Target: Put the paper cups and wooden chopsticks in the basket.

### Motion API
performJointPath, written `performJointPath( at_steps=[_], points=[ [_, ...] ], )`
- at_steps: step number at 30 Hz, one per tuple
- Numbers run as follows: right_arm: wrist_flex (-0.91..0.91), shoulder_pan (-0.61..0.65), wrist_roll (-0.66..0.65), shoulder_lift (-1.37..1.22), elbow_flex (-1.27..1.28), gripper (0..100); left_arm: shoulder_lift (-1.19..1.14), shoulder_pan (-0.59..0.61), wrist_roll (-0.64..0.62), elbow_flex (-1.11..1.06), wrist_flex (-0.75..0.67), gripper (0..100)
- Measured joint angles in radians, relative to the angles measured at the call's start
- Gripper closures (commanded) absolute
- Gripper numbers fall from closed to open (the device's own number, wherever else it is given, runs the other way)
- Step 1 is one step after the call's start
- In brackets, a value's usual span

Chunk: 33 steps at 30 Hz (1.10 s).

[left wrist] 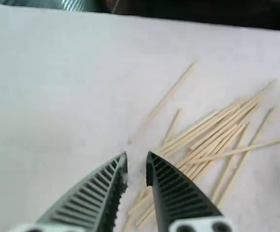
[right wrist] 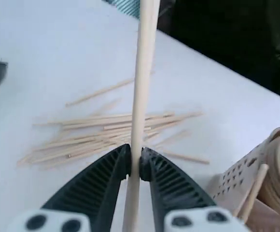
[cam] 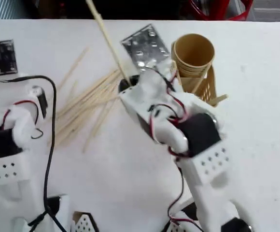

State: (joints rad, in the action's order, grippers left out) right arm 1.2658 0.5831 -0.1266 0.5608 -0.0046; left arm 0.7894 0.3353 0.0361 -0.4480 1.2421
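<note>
Far left of the high view, the left gripper (left wrist: 136, 163) hovers with jaws slightly parted beside loose wooden chopsticks (cam: 89, 104). At centre, the right gripper (right wrist: 135, 162) pinches one chopstick (right wrist: 144, 72) upright. Right of centre, stacked paper cups (cam: 193, 53) sit in the basket (cam: 210, 89).

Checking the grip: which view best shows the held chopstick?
The right wrist view: the chopstick stands clamped in the right end effector. The high view shows its upper length, with the arm covering the grip. The left wrist view faces the loose pile.
</note>
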Motion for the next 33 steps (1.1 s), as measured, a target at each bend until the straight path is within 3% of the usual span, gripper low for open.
performJointPath(
  at_steps=[7,14,23,33],
  points=[
    [-0.098,-0.100,0.000,0.163,0.000,98.2,-0.002,0.005,0.000,-0.298,-0.163,91],
    [-0.206,-0.336,0.000,0.258,0.066,98.2,-0.002,-0.032,0.000,-0.420,-0.287,91],
    [-0.601,-0.503,0.000,0.350,0.555,98.2,-0.002,-0.041,0.000,-0.497,-0.416,91],
    [-0.893,-0.511,0.000,0.529,0.962,98.1,-0.002,-0.066,0.000,-0.503,-0.439,91]
  ],
)
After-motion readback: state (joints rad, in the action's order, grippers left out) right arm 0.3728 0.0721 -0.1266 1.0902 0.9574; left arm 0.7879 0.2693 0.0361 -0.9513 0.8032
